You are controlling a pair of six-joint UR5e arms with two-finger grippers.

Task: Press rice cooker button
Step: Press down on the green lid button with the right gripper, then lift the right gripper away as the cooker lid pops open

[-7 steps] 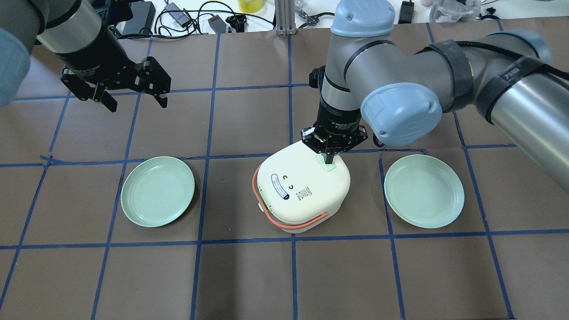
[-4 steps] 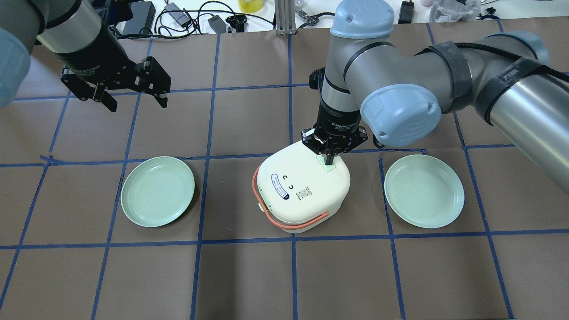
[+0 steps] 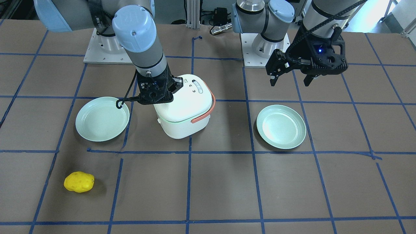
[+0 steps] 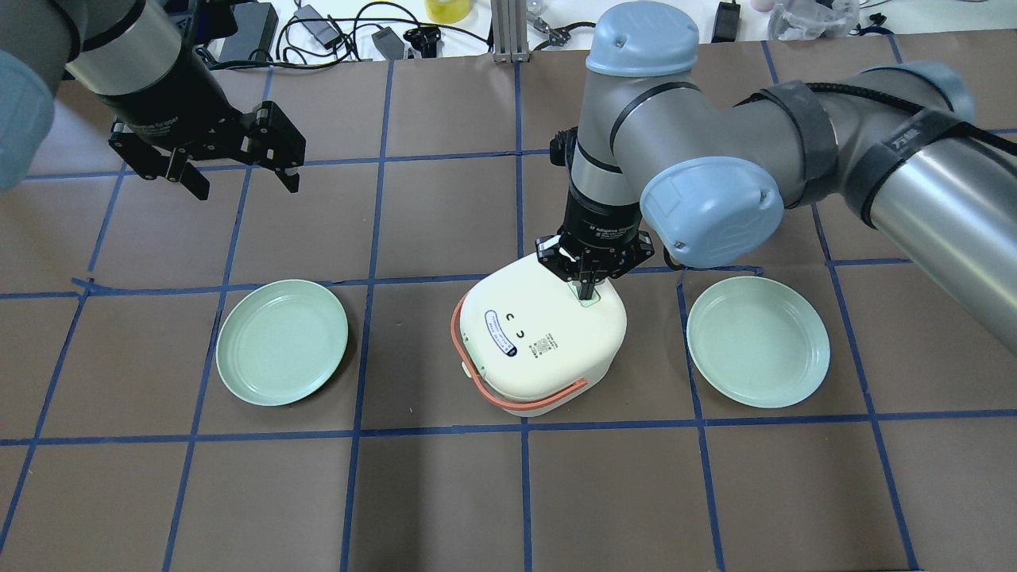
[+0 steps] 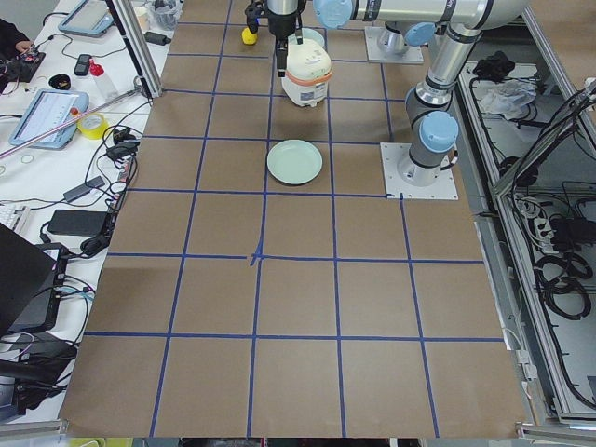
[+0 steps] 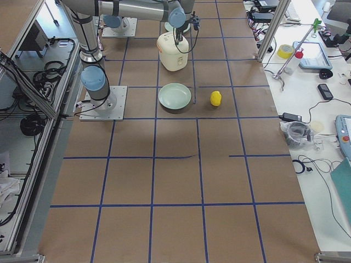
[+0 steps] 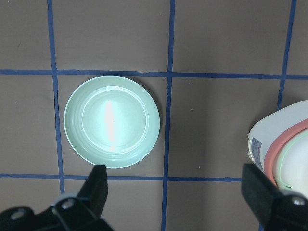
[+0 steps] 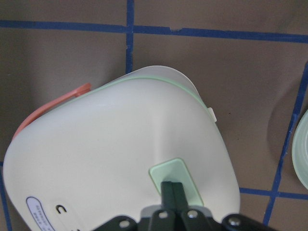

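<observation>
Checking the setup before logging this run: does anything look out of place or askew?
Only minor things. The rice cooker sits turned at an angle to the tape grid, and a yellow lumpy object lies alone, well clear of the plate on the robot's right. Nothing looks spilled or damaged.

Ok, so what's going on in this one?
The right gripper, fingers closed together, points straight down onto the pale green rectangular button on top of the white rice cooker with the orange handle, apparently pressing it. The left gripper hangs open and empty above the table. One pale green round plate lies to the cooker's left, a second plate to its right.
</observation>
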